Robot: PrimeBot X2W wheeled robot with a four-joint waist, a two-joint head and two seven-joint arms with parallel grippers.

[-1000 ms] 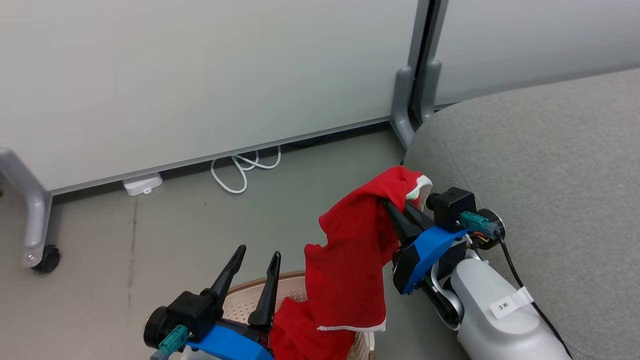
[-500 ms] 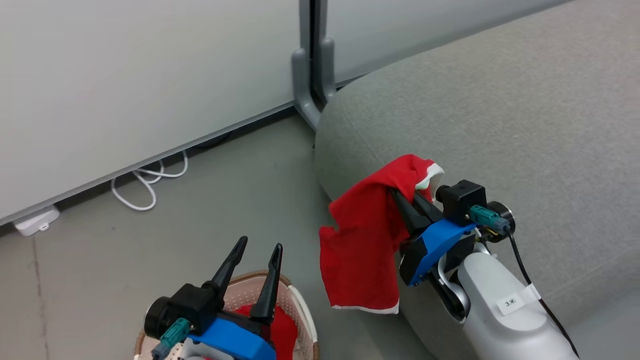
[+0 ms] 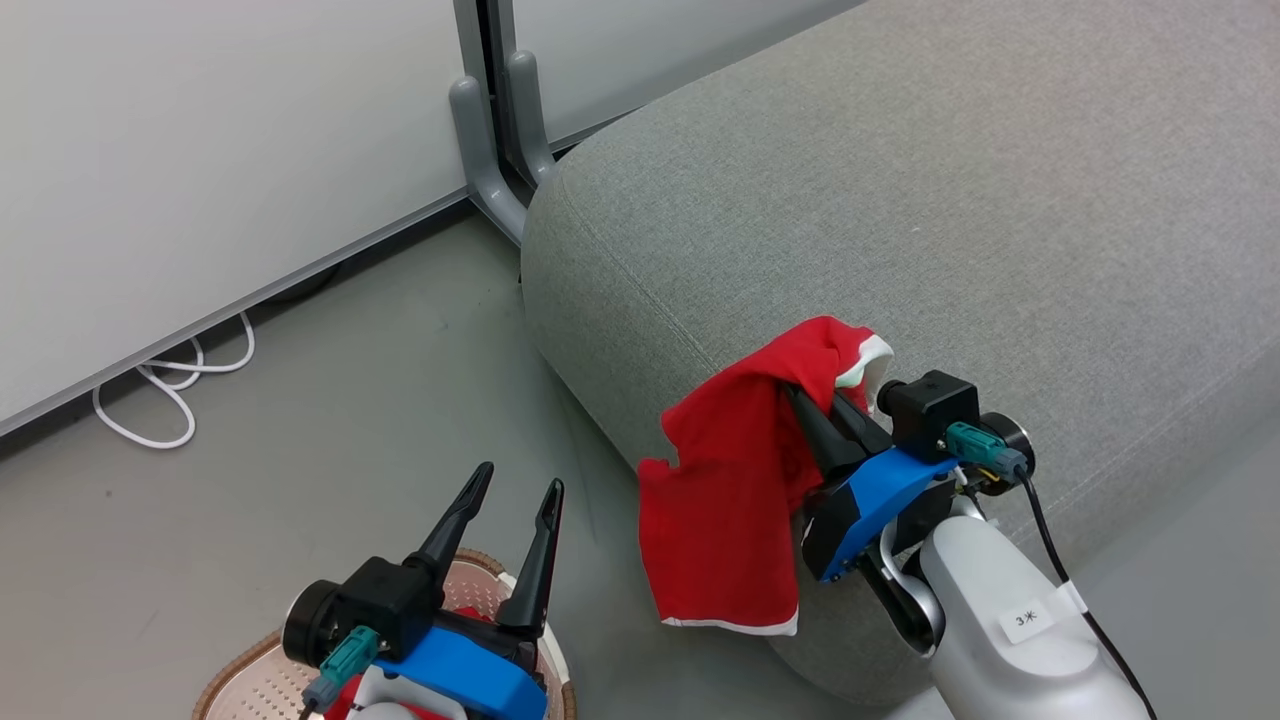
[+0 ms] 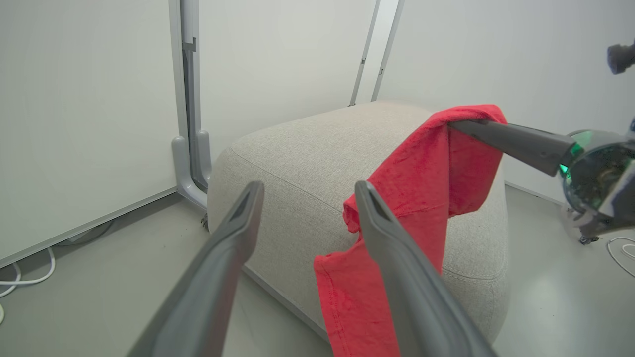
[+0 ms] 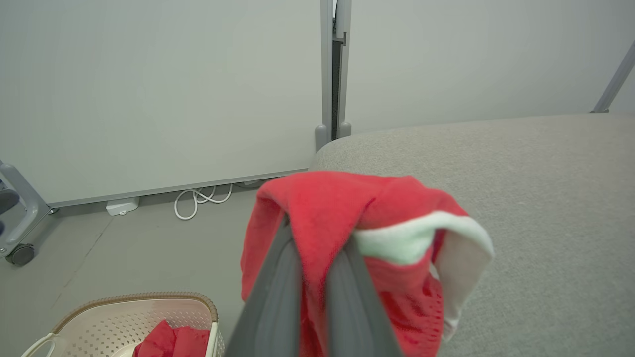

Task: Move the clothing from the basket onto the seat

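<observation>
My right gripper (image 3: 800, 392) is shut on a red garment with a white hem (image 3: 720, 500). The garment hangs in the air in front of the rounded front corner of the light grey seat (image 3: 900, 200). In the right wrist view the cloth (image 5: 322, 198) drapes over my right gripper (image 5: 317, 233), with the seat (image 5: 545, 198) beyond it. The cream basket (image 5: 134, 300) stands on the floor at the lower left, and more red clothing (image 5: 171, 339) lies in it. My left gripper (image 3: 520, 478) is open and holds nothing above the basket (image 3: 240, 672).
Pale partition panels on grey post feet (image 3: 480, 150) stand behind the seat. A white cable (image 3: 160, 400) is coiled on the floor at the wall's foot. A white adapter (image 5: 121, 206) and a castor leg (image 5: 20, 248) are at the left.
The head camera has swung right, so the seat takes up more of the picture. The garment in my right gripper has come away from above the basket to the seat's corner.
</observation>
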